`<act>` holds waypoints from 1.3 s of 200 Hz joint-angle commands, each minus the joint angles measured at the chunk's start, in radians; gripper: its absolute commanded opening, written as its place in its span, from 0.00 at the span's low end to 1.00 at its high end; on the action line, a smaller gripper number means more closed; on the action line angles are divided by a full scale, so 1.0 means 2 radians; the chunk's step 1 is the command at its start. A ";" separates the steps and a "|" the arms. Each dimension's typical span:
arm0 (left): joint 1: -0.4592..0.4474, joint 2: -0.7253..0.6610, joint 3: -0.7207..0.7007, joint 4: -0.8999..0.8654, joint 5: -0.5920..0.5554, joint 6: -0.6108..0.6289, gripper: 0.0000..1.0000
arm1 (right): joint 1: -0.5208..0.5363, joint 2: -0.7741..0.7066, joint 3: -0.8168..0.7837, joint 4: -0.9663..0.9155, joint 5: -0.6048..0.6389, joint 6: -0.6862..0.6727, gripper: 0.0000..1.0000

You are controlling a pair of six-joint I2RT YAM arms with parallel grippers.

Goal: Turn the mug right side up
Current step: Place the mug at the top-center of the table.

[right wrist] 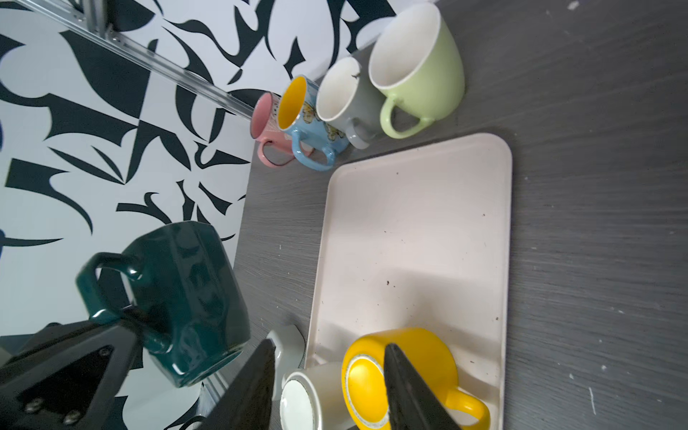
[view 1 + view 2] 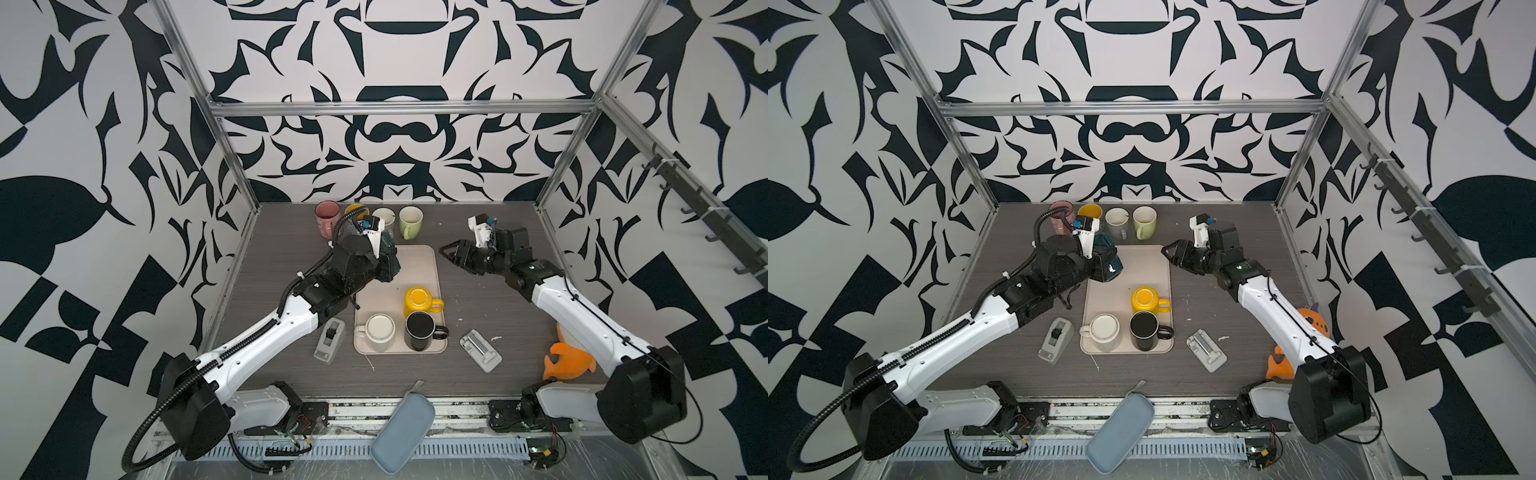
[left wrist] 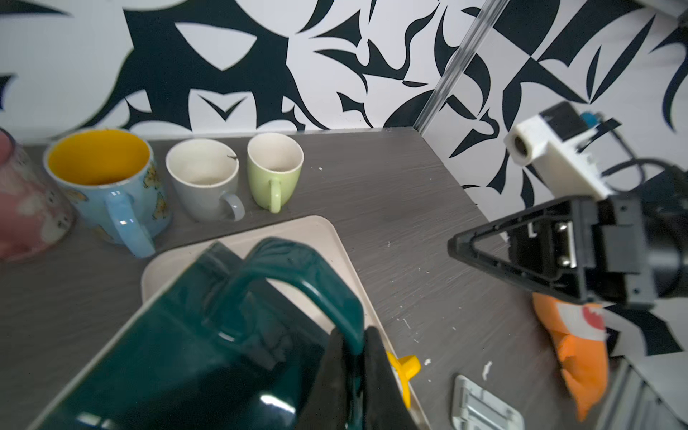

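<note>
We have the dark green mug [image 2: 392, 261] lifted off the surface [image 2: 473, 299], over the far left corner of the tray [image 2: 417, 270]. The left fingers [image 3: 376, 383] are clamped narrow on its handle. What matters for the coming move is how the mug lies from the right fingers [image 2: 455, 253]. It is to their left, across the far end of the tray, near but apart. Those fingers point at it, parted, with nothing between them. The left arm is the nearer one, since it carries the mug.

We judge the mug's long axis to run close to level, roughly near to far, with the handle uppermost. Bringing the mouth up then seems to call for a roll of the left wrist or a hand-over to the right side. We cannot tell which end is the mouth.

In both top views the left wrist covers the grip, and only a sliver of the mug [image 2: 1112, 262] shows. The left wrist view shows the handle pinched between the fingers. Only the right wrist view shows the mug [image 1: 186, 298] clear of the tray. It also shows the empty gap between the right fingers [image 1: 405, 387], with an upside-down yellow mug [image 1: 435, 357] beyond.
</note>
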 commanded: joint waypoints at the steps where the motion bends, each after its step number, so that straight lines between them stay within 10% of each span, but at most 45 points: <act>1: -0.025 -0.022 -0.011 0.080 -0.088 0.123 0.00 | 0.005 -0.016 0.040 -0.014 -0.011 -0.032 0.51; 145: -0.121 0.030 -0.061 0.229 -0.204 0.531 0.00 | 0.017 0.014 0.195 -0.113 -0.118 -0.169 0.60; 260: -0.122 0.051 -0.075 0.236 -0.201 0.652 0.00 | 0.081 0.079 0.278 -0.272 -0.052 -0.286 0.62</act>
